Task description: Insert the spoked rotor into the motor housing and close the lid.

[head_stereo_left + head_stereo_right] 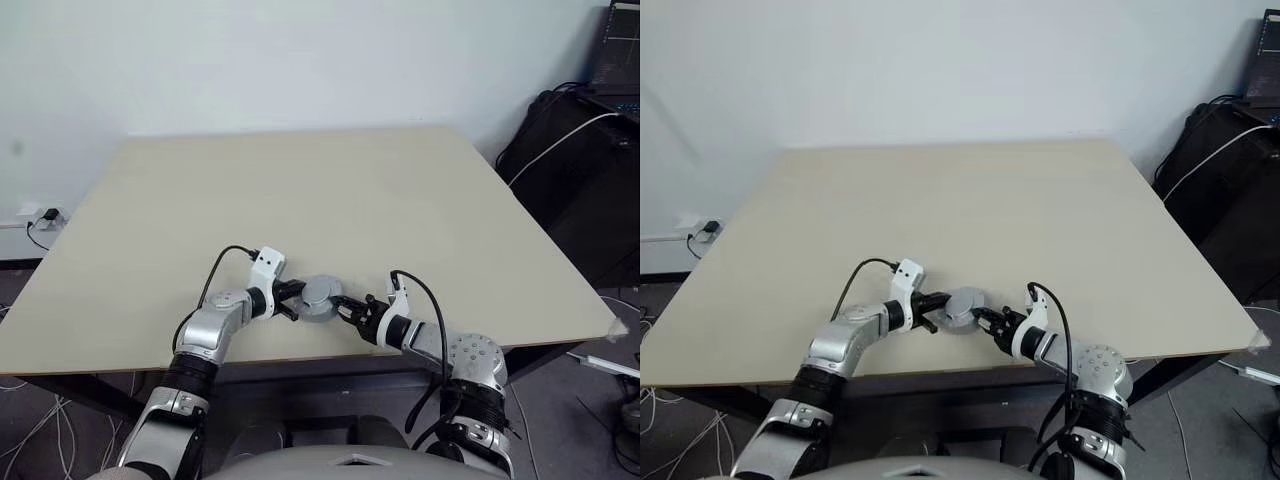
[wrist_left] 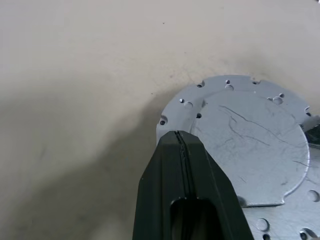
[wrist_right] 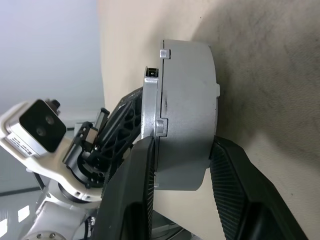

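Observation:
The motor housing [image 1: 322, 297], a round grey drum, is held just above the table near its front edge. The lid [image 2: 250, 145], a flat silver plate with small holes, lies on top of it. The spoked rotor is hidden. My left gripper [image 1: 296, 300] comes in from the left, shut and empty, its joined tips [image 2: 180, 137] resting on the lid's edge. From the right, my right gripper [image 1: 346, 306] takes the housing [image 3: 187, 110] between its two fingers [image 3: 135, 190], one against the lid side and one against the base.
The beige table [image 1: 300, 190] stretches bare behind the housing. Its front edge [image 1: 300, 360] runs just below both grippers. Black equipment with cables [image 1: 575, 170] stands on the floor at the right. A wall socket [image 1: 45, 215] is at the left.

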`<state>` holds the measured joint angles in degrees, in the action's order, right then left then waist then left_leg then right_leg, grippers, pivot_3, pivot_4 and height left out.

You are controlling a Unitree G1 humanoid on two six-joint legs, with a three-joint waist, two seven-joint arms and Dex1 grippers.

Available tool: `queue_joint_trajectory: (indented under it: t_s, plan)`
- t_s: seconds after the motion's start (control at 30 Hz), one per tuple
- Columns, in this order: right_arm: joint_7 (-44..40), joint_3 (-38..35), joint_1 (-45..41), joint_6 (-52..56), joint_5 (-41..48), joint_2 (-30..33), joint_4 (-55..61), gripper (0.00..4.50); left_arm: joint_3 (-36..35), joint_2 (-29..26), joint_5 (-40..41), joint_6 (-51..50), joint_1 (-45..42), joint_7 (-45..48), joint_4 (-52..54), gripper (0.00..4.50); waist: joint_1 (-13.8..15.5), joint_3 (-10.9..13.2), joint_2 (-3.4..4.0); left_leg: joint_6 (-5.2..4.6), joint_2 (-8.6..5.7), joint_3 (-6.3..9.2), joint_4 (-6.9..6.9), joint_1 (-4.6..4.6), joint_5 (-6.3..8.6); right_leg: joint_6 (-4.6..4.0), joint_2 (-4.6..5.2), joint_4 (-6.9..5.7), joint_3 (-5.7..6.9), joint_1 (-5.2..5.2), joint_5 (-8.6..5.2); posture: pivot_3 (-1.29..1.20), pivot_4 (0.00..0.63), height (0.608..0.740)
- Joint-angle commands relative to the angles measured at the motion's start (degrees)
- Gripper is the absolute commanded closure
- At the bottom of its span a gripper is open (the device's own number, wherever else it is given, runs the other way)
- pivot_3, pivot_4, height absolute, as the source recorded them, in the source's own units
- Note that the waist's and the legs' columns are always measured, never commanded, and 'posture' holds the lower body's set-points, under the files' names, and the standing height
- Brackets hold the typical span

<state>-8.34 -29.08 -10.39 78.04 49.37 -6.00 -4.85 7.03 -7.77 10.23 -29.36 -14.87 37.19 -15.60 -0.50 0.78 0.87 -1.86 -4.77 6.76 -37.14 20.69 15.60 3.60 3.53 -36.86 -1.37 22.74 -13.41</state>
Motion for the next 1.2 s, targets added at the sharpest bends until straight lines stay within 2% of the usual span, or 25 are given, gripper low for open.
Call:
queue_joint_trajectory:
  t_s: [0.03,0.3,0.47,0.6,0.8,1.03,1.07,1.2]
  plan:
    - [0.90,1.95,1.44,0.24,1.86,-4.59,2.02,3.23,-1.49,2.57,4.05,0.65,1.13,-0.78,8.27,4.50,-0.01,0.02,0.00,-0.01,0.00,0.01,0.00,0.01,0.00,0.00,0.02,0.00,-0.01,0.00,0.00,0.00,0.000,0.740]
    - [2.16,2.00,2.44,0.21,4.28,-4.60,2.52,3.23,-8.91,6.44,11.68,-0.41,9.32,-9.11,26.38,4.50,-0.19,0.01,0.09,-0.01,0.09,-0.07,0.01,0.14,0.02,0.00,0.15,0.01,-0.10,-0.02,0.00,0.00,0.000,0.740]
    - [2.11,1.02,2.53,0.42,8.55,-5.06,3.21,3.23,-16.17,11.37,21.41,-3.44,16.74,-15.41,31.82,4.50,-0.08,0.08,0.10,0.00,0.21,-0.06,0.01,0.14,0.02,-0.04,0.00,0.03,-0.08,-0.04,-0.02,0.00,0.000,0.740]
    - [1.21,0.87,1.87,0.46,13.64,-5.89,5.10,3.23,-18.77,14.02,30.47,-7.26,23.60,-16.09,33.73,4.50,-0.18,0.51,-0.01,-0.03,0.20,-0.08,-0.03,0.16,0.03,0.24,0.00,0.08,-0.06,-0.02,-0.19,0.00,0.000,0.740]
    - [2.99,1.91,-1.06,-2.15,20.07,-6.31,6.05,3.23,-18.45,17.23,43.81,-8.72,31.51,-16.97,35.03,2.61,-0.22,0.85,0.12,-0.02,0.23,-0.08,-0.04,0.18,0.04,0.24,0.02,0.08,-0.05,0.09,-0.21,0.00,0.000,0.740]
    - [5.61,4.93,-4.41,-5.85,23.22,-5.42,4.92,3.23,-17.33,19.75,54.28,-5.30,34.15,-19.40,31.78,0.25,-0.17,1.03,0.17,-0.01,0.28,-0.08,-0.04,0.19,0.04,0.19,0.00,0.09,-0.03,0.14,-0.24,0.00,0.000,0.740]
    - [5.77,5.39,-4.78,-6.22,23.53,-5.22,4.60,3.23,-16.81,19.70,55.23,-5.10,34.10,-19.60,31.22,0.04,-0.17,1.04,0.18,-0.01,0.28,-0.08,-0.04,0.19,0.04,0.18,0.00,0.09,-0.03,0.14,-0.25,0.00,0.000,0.740]
    - [6.11,7.54,-5.59,-6.17,24.17,-4.39,3.49,3.23,-14.59,19.64,60.01,-5.30,33.70,-19.50,29.59,0.04,-0.19,1.04,0.17,-0.02,0.25,-0.11,-0.03,0.21,0.05,0.13,-0.01,0.10,-0.04,0.14,-0.23,0.00,0.000,0.740]
